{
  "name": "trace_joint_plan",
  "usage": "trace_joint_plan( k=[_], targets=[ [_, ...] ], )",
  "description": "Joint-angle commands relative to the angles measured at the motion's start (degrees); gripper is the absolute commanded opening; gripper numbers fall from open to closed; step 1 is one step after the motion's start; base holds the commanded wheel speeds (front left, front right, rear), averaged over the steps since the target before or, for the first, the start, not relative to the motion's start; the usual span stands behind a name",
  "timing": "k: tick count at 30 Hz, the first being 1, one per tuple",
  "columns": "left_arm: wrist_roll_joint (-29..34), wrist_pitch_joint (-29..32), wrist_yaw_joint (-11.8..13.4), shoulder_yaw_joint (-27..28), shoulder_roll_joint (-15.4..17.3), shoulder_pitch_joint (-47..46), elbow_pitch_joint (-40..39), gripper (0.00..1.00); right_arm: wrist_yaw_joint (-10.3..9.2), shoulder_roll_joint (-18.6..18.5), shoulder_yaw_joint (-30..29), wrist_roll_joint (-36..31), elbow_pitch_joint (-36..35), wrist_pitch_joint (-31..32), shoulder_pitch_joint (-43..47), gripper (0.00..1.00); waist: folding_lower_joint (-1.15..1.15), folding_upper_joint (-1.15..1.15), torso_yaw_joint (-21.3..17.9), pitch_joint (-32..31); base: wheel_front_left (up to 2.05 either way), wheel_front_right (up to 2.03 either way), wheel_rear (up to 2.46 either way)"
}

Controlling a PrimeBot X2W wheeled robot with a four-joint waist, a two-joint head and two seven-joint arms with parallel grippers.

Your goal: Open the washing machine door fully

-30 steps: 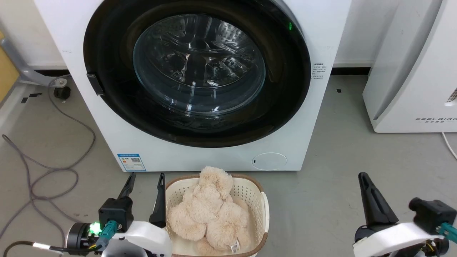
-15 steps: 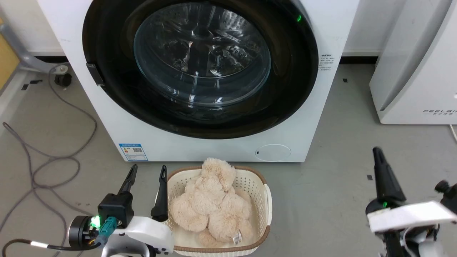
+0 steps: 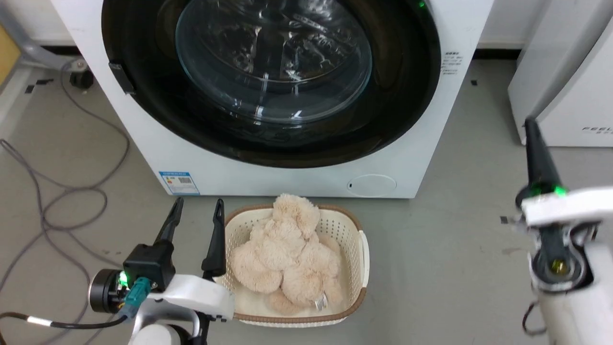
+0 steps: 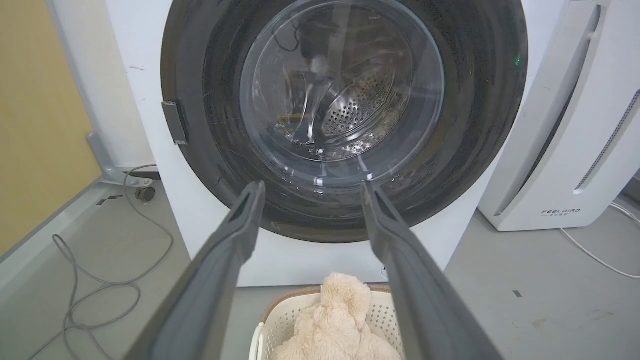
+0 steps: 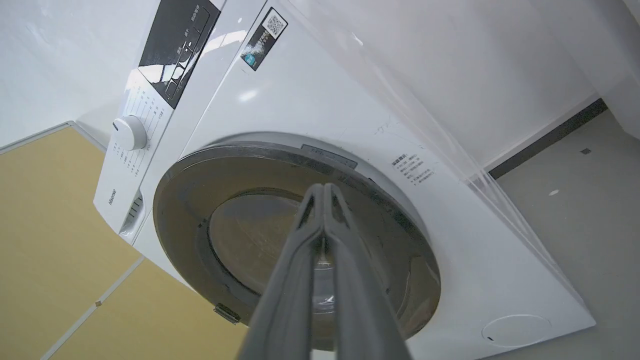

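The washing machine door [image 3: 270, 72] sat shut, far centre. The reach seemed in hand: right gripper [image 5: 324, 186] (fingers pressed together) at right, left gripper [image 3: 198, 203] spread wide, near left. The next move likely called for catching the door's rim.

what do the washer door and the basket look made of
The washing machine door: glossy black ring, probably plastic by its sheen, around a clear reflective bowl, likely glass. The basket: cream perforated walls with a brown rim, probably moulded plastic.
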Motion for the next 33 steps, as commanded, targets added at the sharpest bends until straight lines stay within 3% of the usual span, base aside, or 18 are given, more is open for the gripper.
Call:
trace_joint_plan(
  k=[1, 16, 26, 33],
  targets=[
    [-0.43, -0.69, -0.37, -0.01, 0.43, -1.14, -0.14, 1.0, 0.03, -1.08, 0.66, 2.88, 1.69, -0.53, -3.31, 0.0, -0.01, 0.0, 0.19, 0.61, 0.0, 0.0, 0.0],
    [-1.36, -2.49, -1.33, 0.3, 0.58, -4.51, -2.61, 1.0, 0.03, -7.08, 12.37, 17.49, 20.47, 2.6, -30.9, 0.0, -0.01, 0.0, 0.91, 6.82, 0.0, 0.0, 0.0],
    [-2.47, -3.69, -2.03, 0.24, 0.33, -6.67, -2.99, 1.0, 0.04, -8.45, 24.99, 21.09, 37.99, 11.55, -50.68, 0.0, -0.01, 0.0, 2.21, 10.66, 0.0, 0.0, 0.0],
    [-2.97, -4.53, -2.28, 0.38, 0.14, -7.8, -3.52, 1.0, 0.04, -10.23, 32.34, 23.71, 43.55, 17.37, -59.63, 0.0, -0.01, 0.0, 2.69, 13.37, 0.0, 0.0, 0.0]
  ],
)
